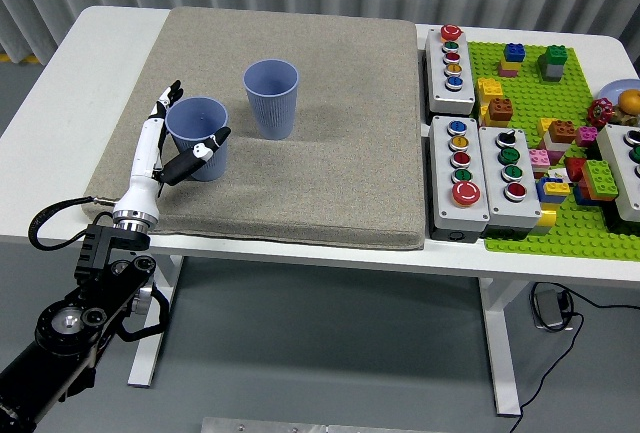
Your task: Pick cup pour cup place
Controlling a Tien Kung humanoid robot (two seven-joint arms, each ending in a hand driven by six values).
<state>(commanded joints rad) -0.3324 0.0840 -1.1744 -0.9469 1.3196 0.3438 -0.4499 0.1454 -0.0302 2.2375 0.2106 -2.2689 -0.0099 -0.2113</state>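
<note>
At left centre of the frame, my left hand (172, 138) sits spread wide beside the near cup (197, 138), holding nothing, having just let the cup go, so only drawing the hand away remains.

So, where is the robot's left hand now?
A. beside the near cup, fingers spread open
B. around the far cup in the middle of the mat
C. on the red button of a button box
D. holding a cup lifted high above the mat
A: the left hand is beside the near cup, fingers spread open, and the cup stands on the mat.
</note>
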